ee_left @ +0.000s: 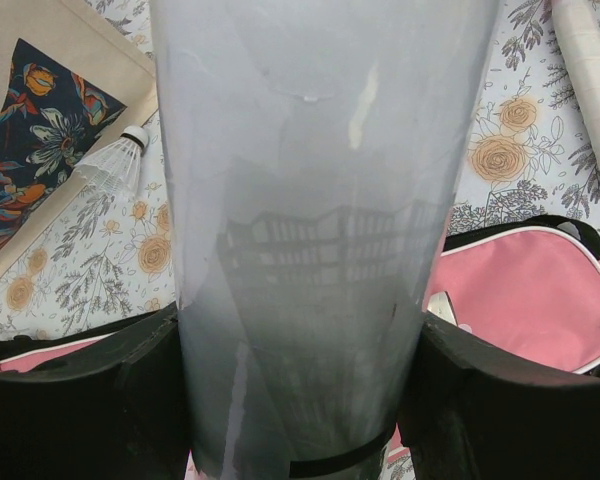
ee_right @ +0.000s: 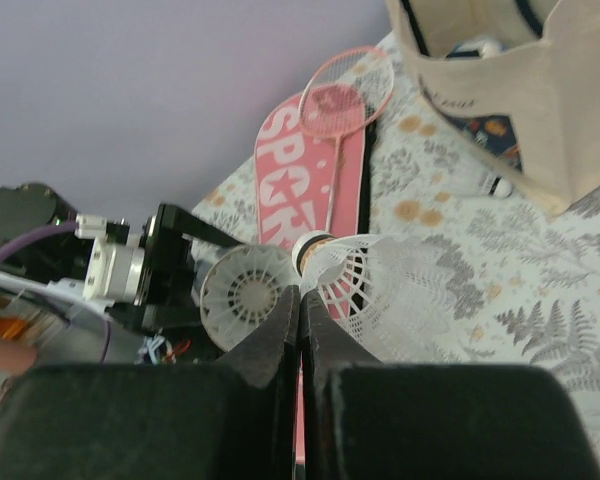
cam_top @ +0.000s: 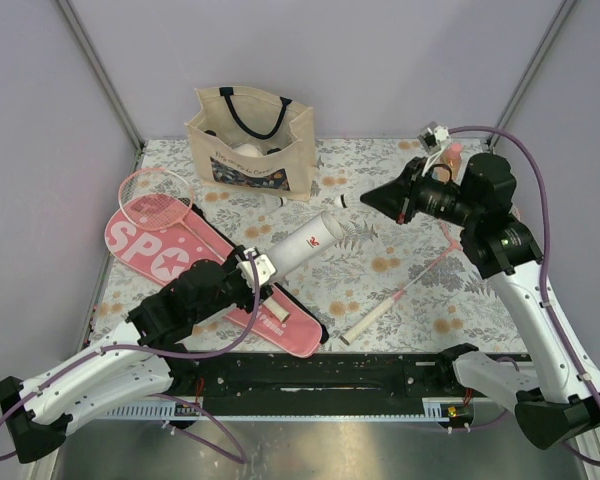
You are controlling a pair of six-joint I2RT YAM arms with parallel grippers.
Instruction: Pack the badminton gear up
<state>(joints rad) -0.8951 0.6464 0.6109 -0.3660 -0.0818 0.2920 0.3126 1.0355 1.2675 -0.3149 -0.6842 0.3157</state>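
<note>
- At mid table (cam_top: 420, 300), we note the left gripper (cam_top: 252, 272) spread wide, clasping the white tube (cam_top: 305, 243)
- Right gripper (ee_right: 300, 300) pinched tight on the skirt of a shuttlecock (ee_right: 380, 290)

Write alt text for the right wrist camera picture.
The shut right gripper pinches a white shuttlecock beside the open end of the white tube. Beyond lie a pink case with a racket on it and a beige tote.

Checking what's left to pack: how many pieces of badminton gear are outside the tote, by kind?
Rackets: 2
Shuttlecocks: at least 3
White tube: 1
Pink case: 1
Total: at least 7
Tote contents unclear, not counted.
</note>
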